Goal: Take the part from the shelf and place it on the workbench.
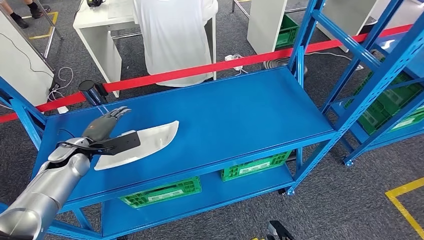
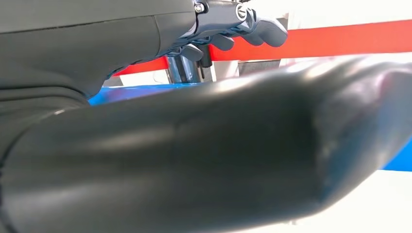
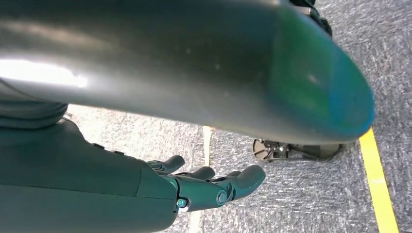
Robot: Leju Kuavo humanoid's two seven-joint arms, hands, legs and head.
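Right, the part (image 1: 142,144), a long white curved shell, lies on the top deck of the blue shelf (image 1: 240,110), toward its left end. The left hand (image 1: 106,126) is at the part's near end, fingers stretched out over the deck and beside the shell; a dark bracket at the wrist overlaps the part, so whether the thumb is under the edge or anything is pinched, I cannot tell. In the left wrist view the fingers (image 2: 252,26) reach forward above the deck, and the big dark thumb blocks nearly everything below them. My read: the pick is at its very start, the part not lifted, the carry and the set-down all still to come. I can't pick out a workbench for certain. The right hand (image 3: 209,187) hangs low over grey carpet, fingers loosely apart, holding nothing. Beyond the shelf runs a red barrier tape (image 1: 210,67), and a person in white (image 1: 172,35) sits behind it. Green crates (image 1: 162,192) sit on the lower deck.
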